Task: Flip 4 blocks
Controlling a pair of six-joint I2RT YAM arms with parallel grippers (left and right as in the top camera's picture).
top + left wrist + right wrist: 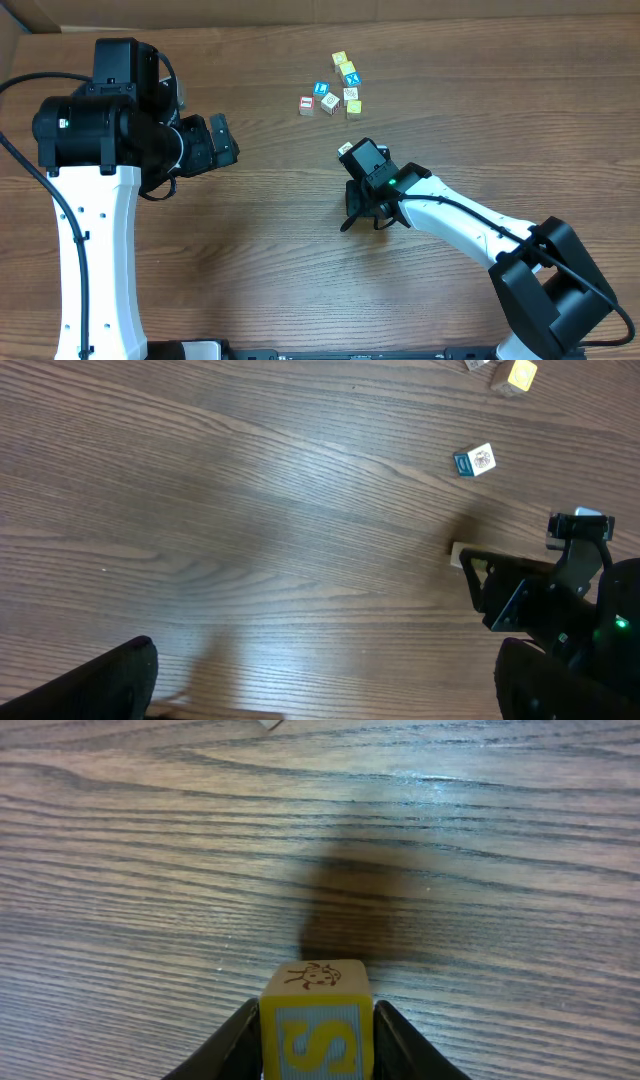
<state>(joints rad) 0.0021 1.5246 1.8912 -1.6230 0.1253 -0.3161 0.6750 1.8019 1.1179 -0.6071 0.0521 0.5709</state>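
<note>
A: Overhead first. Where's the block?
B: One block [345, 148] is in the right gripper [351, 154], out over bare table [250, 260], with one loose block close beyond it and the other blocks [335, 90] bunched near the far edge. My guess: it's held out here so it can be turned without knocking the rest.
A: Left gripper [222, 140]?
B: Far left, nothing in it, near nothing. I'd say parked to leave room.
A: Left wrist view.
B: Its own fingers [100, 690] sit at the two bottom corners, spread wide, only wood between them. The right gripper shows at the right edge with the pale block at its tip. A loose block [474, 461] with a teal side lies beyond it.
A: Right wrist.
B: Fingers [235, 1045] sit against both sides of the block, so it's grasped (how tightly, can't tell). The face toward the camera has a yellow S on grey-blue with a yellow border. The top face is cream with a small line drawing. There's a dark shadow [350, 920] on the wood just ahead, so I'd judge it's lifted a little, not resting.
</note>
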